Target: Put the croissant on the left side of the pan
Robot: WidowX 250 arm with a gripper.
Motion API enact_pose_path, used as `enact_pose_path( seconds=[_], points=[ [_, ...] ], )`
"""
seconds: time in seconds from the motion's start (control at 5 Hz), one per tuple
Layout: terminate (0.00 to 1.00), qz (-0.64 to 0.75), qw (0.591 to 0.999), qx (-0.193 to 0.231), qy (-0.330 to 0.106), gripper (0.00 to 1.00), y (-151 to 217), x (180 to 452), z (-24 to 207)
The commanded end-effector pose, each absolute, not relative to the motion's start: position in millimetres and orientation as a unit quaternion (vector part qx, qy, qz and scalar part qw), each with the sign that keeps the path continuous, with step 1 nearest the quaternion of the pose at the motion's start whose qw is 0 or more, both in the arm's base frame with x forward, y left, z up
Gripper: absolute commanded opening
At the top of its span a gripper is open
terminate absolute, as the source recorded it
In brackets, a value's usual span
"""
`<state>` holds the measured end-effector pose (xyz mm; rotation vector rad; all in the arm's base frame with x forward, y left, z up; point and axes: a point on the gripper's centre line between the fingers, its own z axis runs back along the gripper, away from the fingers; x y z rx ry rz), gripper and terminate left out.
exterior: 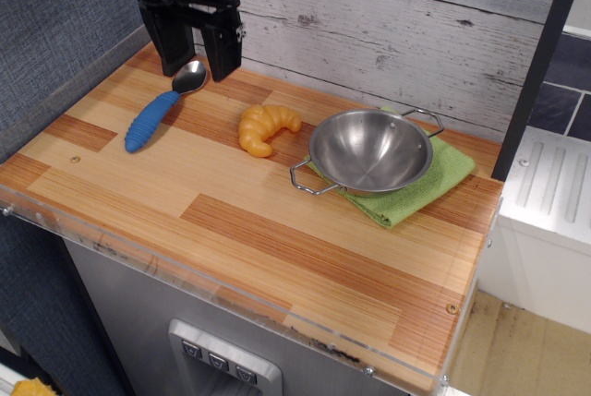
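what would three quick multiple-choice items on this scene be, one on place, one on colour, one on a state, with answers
1. Where does the croissant lie?
A. in the pan
B. on the wood counter, left of the pan
C. on the cloth

2. What colour is the spoon handle?
A. blue
B. red
C. white

3. What state is the gripper in?
A. shut on the croissant
B. shut on the spoon
C. open, holding nothing

Answers:
1. B: it rests on bare wood beside the pan, whose bowl is empty.
2. A: the ribbed handle is blue and the bowl end metal.
3. C: its fingers stand apart above the spoon's bowl end, with nothing between them.
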<state>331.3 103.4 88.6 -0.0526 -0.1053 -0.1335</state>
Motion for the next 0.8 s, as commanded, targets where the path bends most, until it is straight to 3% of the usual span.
enact_pose_path(
  seconds=[0.0, 0.4, 0.6],
  points=[
    [0.0, -0.034, 0.998, -0.004, -0.057, 1.0, 112.2, 319.9, 89.8],
    [0.0, -0.025, 0.998, 0.003, -0.06, 1.0, 108.1, 318.9, 87.6],
    [1.0, -0.025, 0.998, 0.003, -0.06, 1.0, 108.1, 318.9, 87.6]
  ],
)
